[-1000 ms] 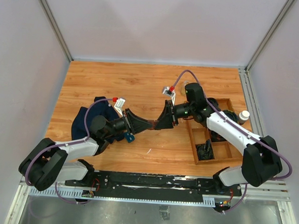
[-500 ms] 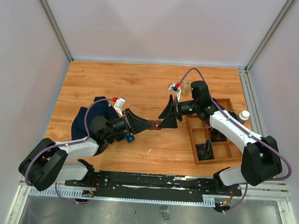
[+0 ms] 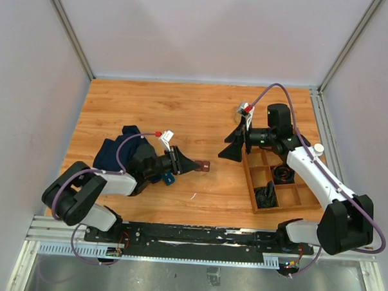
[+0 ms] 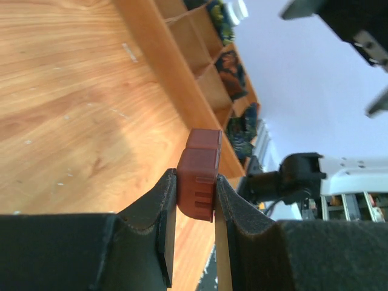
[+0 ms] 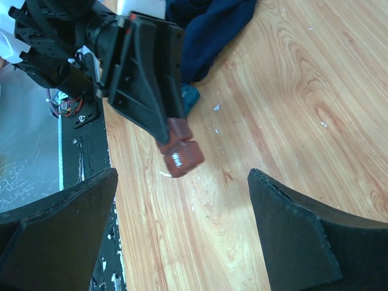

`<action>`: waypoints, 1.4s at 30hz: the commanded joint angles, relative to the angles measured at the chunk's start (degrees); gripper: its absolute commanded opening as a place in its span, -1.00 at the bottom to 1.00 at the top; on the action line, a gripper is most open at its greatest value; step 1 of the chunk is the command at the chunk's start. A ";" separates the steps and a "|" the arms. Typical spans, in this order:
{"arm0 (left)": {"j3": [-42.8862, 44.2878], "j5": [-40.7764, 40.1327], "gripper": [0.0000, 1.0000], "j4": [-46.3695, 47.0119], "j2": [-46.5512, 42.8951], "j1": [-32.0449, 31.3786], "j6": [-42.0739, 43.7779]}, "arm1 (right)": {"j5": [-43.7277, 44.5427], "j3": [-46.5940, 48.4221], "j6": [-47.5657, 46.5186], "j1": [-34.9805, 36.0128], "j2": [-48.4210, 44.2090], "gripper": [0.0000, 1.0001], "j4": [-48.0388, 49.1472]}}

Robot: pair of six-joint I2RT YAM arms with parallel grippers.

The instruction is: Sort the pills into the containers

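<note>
Pinching container [image 4: 198,182] btwn left pincer [image 4: 195,193] tips; right pincer [image 3: 233,143] wide, apart.

Bare table [image 3: 182,113] ahead of the right gripper [image 3: 233,142], wide lane, jaws spread and empty. The left gripper [image 3: 194,165], with the reddish-brown box [image 3: 203,165] jutting past its tips, sits ahead and off to one side. The wooden tray [image 3: 249,186] wall is just behind the right fingers. Blue cloth [image 3: 113,153] and a teal piece [image 3: 169,178] crowd behind the left gripper.
</note>
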 commanded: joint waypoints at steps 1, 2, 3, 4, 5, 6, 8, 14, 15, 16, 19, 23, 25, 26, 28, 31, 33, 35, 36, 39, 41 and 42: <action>5.84 -2.75 -0.83 -6.16 6.21 -0.09 3.88 | 1.21 1.00 -1.93 -0.53 -0.50 0.80 -1.06; 7.45 -2.45 -0.81 -7.09 8.07 0.21 4.54 | 1.13 0.96 -1.86 -0.54 -0.45 0.81 -1.04; 8.94 -1.31 -0.80 -7.76 10.02 0.65 4.87 | 1.10 0.94 -1.84 -0.57 -0.39 0.81 -1.04; 10.36 -0.56 -0.78 -8.19 12.12 1.20 5.02 | 0.95 0.95 -1.76 -0.52 -0.34 0.81 -1.02; 11.81 0.09 -0.78 -8.33 13.98 1.79 5.19 | 0.90 0.98 -1.70 -0.52 -0.47 0.82 -0.94; 13.05 0.71 -0.77 -8.50 15.78 2.46 5.38 | 0.93 0.94 -1.66 -0.60 -0.49 0.82 -0.90; 15.07 2.06 -0.74 -9.11 19.31 3.42 5.85 | 0.97 0.90 -1.66 -0.57 -0.55 0.82 -0.86; 19.18 1.25 -0.52 -13.02 25.17 4.57 7.93 | 0.59 0.90 -1.66 -0.56 -0.44 0.83 -0.85; 19.63 0.98 -0.50 -13.54 25.81 4.77 8.37 | 0.48 0.96 -1.59 -0.60 -0.49 0.83 -0.86; 19.94 0.87 -0.50 -13.75 26.44 4.98 8.50 | 0.34 0.95 -1.57 -0.57 -0.48 0.83 -0.85; 20.22 0.88 -0.41 -14.15 27.57 5.70 8.81 | 0.11 0.95 -1.49 -0.55 -0.56 0.83 -0.86; 20.02 -1.49 -0.16 -16.63 25.71 5.86 10.53 | 0.14 0.92 -1.40 -0.52 -0.63 0.84 -0.80; 19.97 -2.62 -0.06 -18.04 24.20 5.93 11.32 | 0.07 0.94 -1.40 -0.56 -0.44 0.84 -0.85; 19.87 -3.19 0.01 -18.94 23.26 5.94 11.74 | 0.05 0.95 -1.35 -0.58 -0.41 0.84 -0.86; 19.73 -4.54 0.12 -20.72 22.05 6.10 12.82 | 0.10 0.96 -1.32 -0.59 -0.32 0.84 -0.91; 19.31 -6.90 0.17 -23.78 19.47 6.56 14.92 | 0.55 0.93 -1.39 -0.63 -0.67 0.84 -0.91; 18.59 -9.08 0.23 -25.31 16.65 6.94 16.16 | 0.98 0.94 -1.68 -0.64 -0.99 0.84 -1.02; 17.87 -11.28 0.25 -27.06 12.95 7.00 17.68 | 1.16 1.02 -2.18 -0.64 -1.20 0.84 -1.31; 17.57 -12.08 0.25 -27.87 10.97 7.00 18.58 | 1.35 1.07 -2.56 -0.64 -1.40 0.84 -1.49; 15.54 -13.34 0.25 -28.37 3.34 7.00 21.71 | 2.39 1.40 -4.71 -0.62 -1.97 0.84 -2.74; 13.71 -13.87 0.25 -28.44 -3.19 6.99 24.01 | 3.44 1.78 -7.01 -0.67 -2.68 0.84 -4.11; 12.80 -14.33 0.25 -28.80 -6.90 6.98 25.28 | 4.26 2.07 -8.25 -0.66 -3.27 0.83 -4.94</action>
